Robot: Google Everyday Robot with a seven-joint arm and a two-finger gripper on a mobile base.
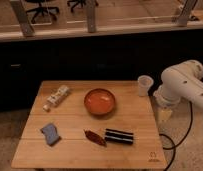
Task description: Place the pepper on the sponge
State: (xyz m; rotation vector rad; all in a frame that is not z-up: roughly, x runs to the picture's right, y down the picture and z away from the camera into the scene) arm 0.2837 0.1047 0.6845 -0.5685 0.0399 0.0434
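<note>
The pepper (95, 137), a slender dark red chili, lies on the wooden table (70, 117) near its front edge. The blue-grey sponge (50, 133) lies flat at the front left, about a hand's width left of the pepper and apart from it. My white arm (182, 85) comes in from the right. Its gripper (165, 116) hangs pointing down just beyond the table's right edge, well right of the pepper and holding nothing that shows.
A black striped block (119, 136) lies right beside the pepper. An orange bowl (100, 101) sits mid-table, a white cup (144, 85) at the back right, and a white patterned bottle (57, 97) at the back left. A black cable (167, 145) hangs near the right edge.
</note>
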